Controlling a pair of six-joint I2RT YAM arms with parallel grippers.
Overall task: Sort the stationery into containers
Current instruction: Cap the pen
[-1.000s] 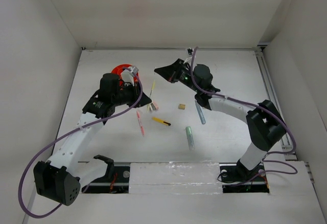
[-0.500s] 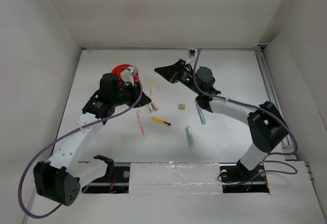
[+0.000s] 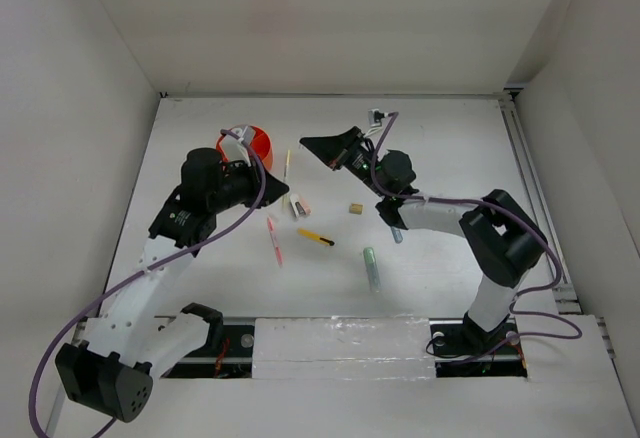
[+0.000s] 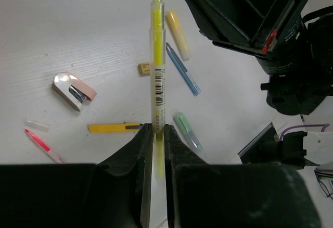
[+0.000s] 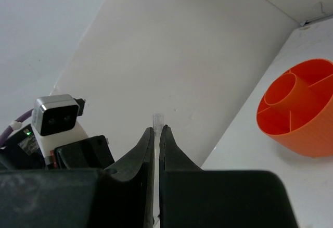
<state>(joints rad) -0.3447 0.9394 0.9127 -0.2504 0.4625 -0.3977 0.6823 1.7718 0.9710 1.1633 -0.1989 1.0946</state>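
Pen (image 4: 157, 72) clamped in left gripper (image 4: 157, 131), arm (image 3: 150, 258) extended

The table (image 4: 78, 25) is white and matt, with a fine streaked grain. The cup (image 5: 296, 108) is orange plastic, smooth, with a soft sheen on wall and dividers. The yellow pen (image 4: 157, 56) has a glossy translucent plastic barrel and a printed label of paper look. The small clear tube (image 5: 157, 117) is transparent plastic. The left gripper (image 4: 156, 130) and right gripper (image 5: 156, 130) show black, matt, plastic-looking fingers. The pink case (image 4: 73, 90) is glossy. The eraser (image 4: 144, 68) is tan and dull. The green marker (image 4: 186, 130) is pale frosted plastic.
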